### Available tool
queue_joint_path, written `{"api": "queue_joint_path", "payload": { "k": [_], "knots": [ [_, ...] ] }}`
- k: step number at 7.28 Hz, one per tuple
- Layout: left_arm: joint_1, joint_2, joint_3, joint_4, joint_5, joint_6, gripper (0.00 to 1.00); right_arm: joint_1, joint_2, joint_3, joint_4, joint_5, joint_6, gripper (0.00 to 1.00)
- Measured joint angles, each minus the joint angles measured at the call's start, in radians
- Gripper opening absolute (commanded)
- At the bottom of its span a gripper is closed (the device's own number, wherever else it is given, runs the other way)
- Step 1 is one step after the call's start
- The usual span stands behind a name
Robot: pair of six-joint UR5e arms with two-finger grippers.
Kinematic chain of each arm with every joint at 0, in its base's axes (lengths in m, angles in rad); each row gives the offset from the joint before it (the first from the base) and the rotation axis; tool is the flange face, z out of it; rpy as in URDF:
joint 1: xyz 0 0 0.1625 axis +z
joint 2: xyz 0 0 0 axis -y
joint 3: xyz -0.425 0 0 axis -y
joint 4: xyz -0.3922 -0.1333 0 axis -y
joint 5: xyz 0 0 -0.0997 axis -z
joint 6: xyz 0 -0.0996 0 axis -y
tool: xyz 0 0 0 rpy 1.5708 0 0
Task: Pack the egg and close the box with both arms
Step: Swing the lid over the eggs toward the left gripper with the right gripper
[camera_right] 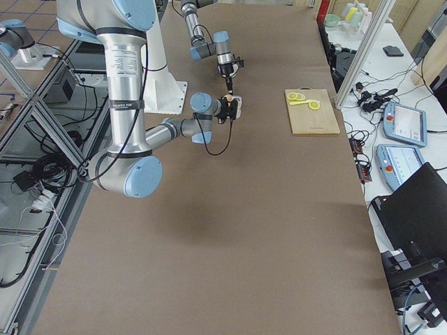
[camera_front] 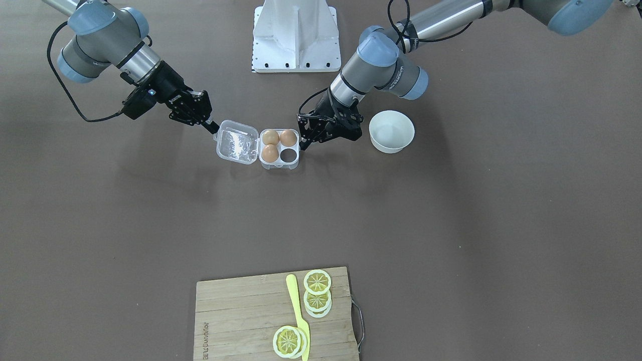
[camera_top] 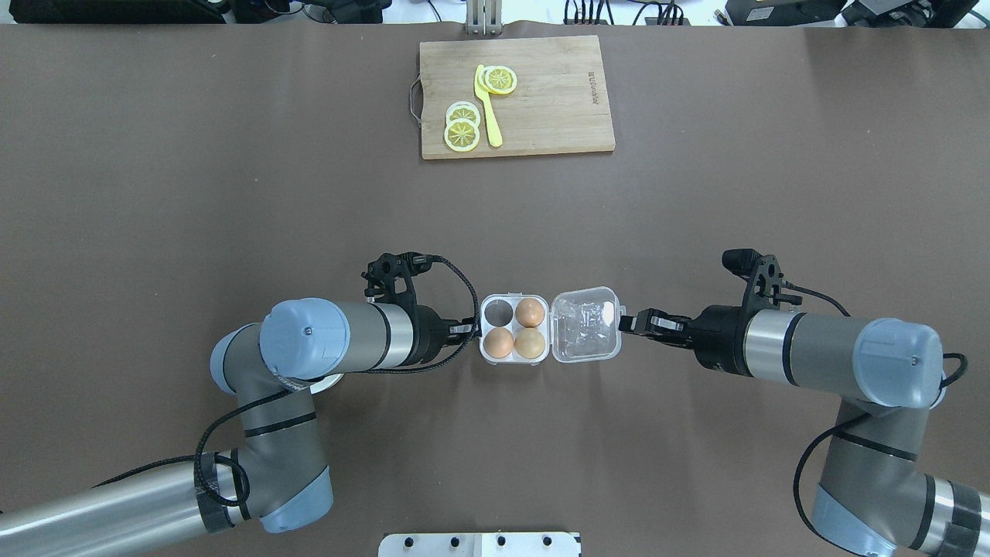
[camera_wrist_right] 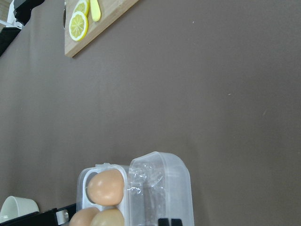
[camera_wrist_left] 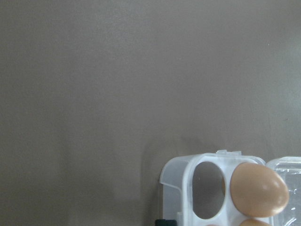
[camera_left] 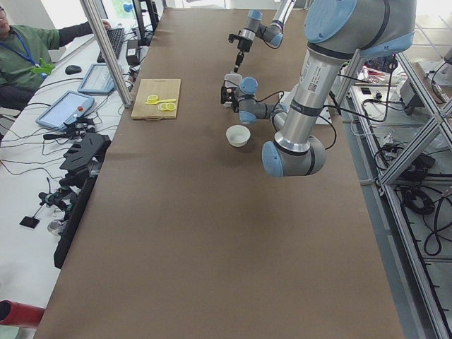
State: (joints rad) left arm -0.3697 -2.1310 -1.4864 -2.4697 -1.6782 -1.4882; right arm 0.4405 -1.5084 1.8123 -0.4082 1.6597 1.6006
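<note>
The clear box lies open, its lid flat to the right of the tray. Three light-brown eggs sit in its cups, one of them at the far right. The far left cup is empty. The box also shows in the front view with its lid. My left gripper is at the tray's left wall, its tips together on the rim. My right gripper is shut on the lid's outer edge, with its fingertips at the lid's rim.
A white bowl stands empty beside my left wrist, mostly hidden under that arm in the overhead view. A wooden cutting board with lemon slices and a yellow knife lies at the far edge. The white stand is between the arms.
</note>
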Motion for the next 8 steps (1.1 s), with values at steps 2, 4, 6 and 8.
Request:
{"api": "queue_joint_path", "payload": {
  "k": [2, 4, 6, 8],
  "knots": [
    [0.000, -0.001, 0.000, 0.000, 0.000, -0.001, 0.00, 0.003, 0.002, 0.012, -0.004, 0.001, 0.001, 0.00],
    [0.000, -0.001, 0.000, 0.000, 0.000, -0.001, 0.00, 0.005, 0.006, 0.025, -0.006, 0.001, 0.001, 0.00],
    [0.000, -0.002, 0.003, 0.000, 0.000, -0.001, 0.00, 0.006, 0.008, 0.047, -0.019, 0.002, 0.000, 0.00],
    [0.000, -0.003, 0.007, 0.000, 0.000, -0.001, 0.00, 0.005, 0.014, 0.088, -0.074, 0.001, 0.001, 0.00]
  ]
}}
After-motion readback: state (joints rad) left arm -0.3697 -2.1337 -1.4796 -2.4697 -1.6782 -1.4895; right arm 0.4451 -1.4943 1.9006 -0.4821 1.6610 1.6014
